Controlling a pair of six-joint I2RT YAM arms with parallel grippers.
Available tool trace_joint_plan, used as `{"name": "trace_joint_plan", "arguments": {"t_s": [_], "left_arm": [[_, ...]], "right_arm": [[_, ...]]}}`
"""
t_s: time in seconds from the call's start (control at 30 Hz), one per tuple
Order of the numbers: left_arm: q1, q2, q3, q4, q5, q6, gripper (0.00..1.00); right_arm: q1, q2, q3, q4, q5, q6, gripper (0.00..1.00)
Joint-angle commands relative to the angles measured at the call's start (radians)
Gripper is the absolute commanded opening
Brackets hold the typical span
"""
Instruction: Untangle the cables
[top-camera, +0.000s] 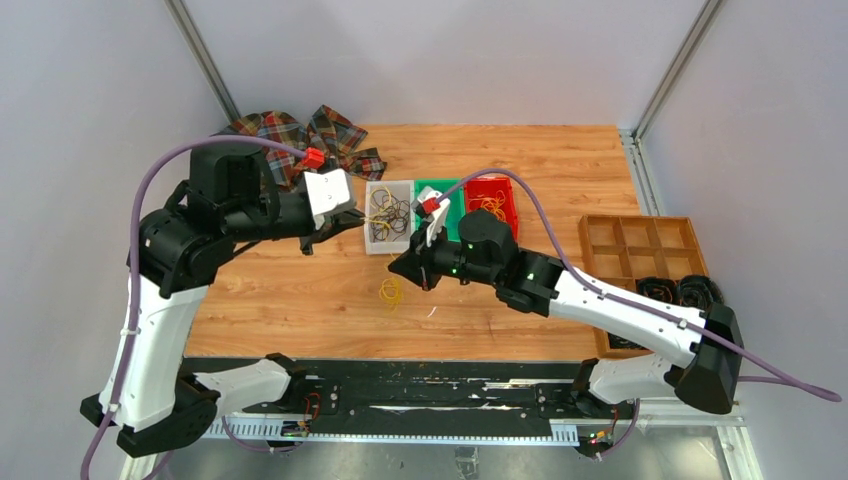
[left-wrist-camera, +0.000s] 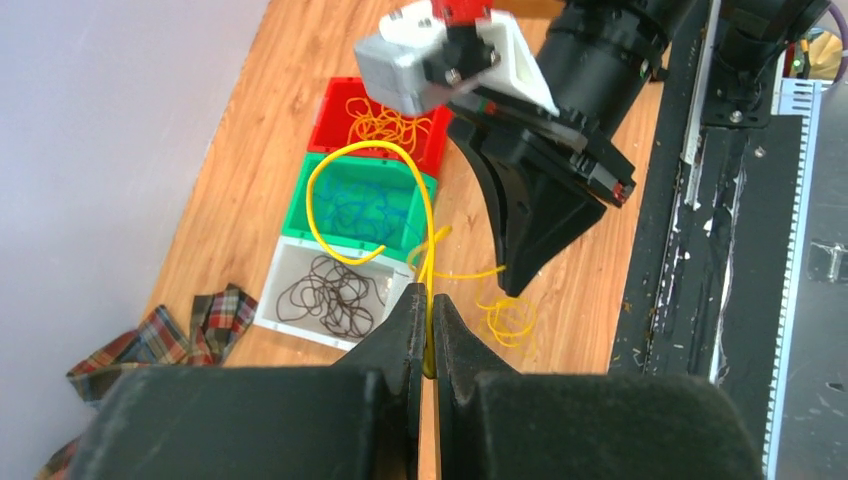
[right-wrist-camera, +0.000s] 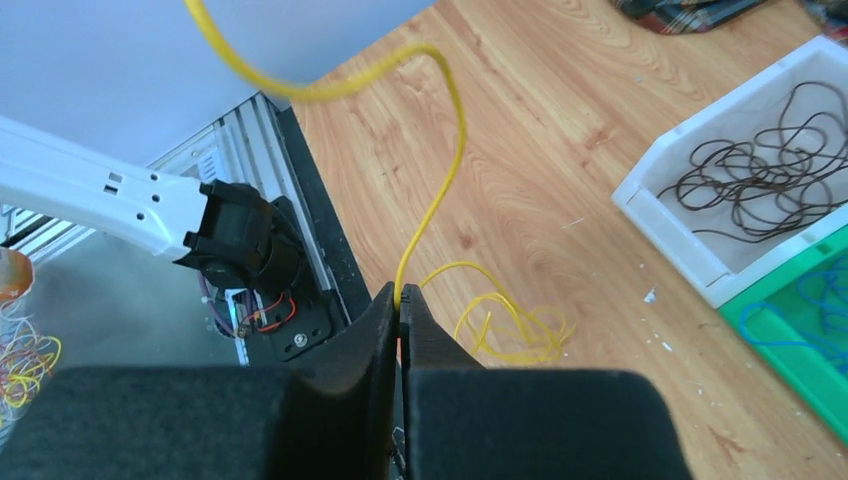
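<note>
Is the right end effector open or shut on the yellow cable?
Shut. The right end effector pinches the yellow cable, which rises from between its closed jaws.

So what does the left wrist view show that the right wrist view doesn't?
Only the left wrist view: the red bin, and the left gripper shut on the yellow cable. Only the right wrist view: the left arm's base, and a close look at the right gripper shut on the yellow cable. Both: the white bin, the green bin, and the yellow tangle.
</note>
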Motion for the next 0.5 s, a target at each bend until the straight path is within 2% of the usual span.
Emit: {"name": "trace_joint_plan", "arguments": {"t_s": [0.0,0.13,0.23,0.3,0.37,0.47], "left_arm": [[-0.006,-0.019,-0.073,0.004,-0.004,0.016,0.01],[-0.006,-0.045,-0.261,0.003,-0.089,0.089,0.14],[-0.006,-0.064,-0.401,0.002,-0.203,0.164,0.39],[-0.006,-0.074,-0.475,0.003,-0.273,0.208,0.53],[-0.006,-0.075,-0.499,0.004,-0.314,0.225,0.72],[-0.006,-0.073,-0.492,0.005,-0.318,0.209,0.93]], "right_arm": [[-0.027,-0.023,0.067,-0.018,0.056,-0.007,0.01],[-0.097,-0.051,0.071,-0.056,0.107,0.007,0.01],[-0.170,-0.100,0.058,-0.074,0.142,0.028,0.01],[-0.228,-0.131,0.052,-0.085,0.159,0.029,0.01],[-0.277,-0.154,0.056,-0.098,0.162,0.026,0.01],[-0.358,-0.158,0.074,-0.124,0.164,0.008,0.01]]}}
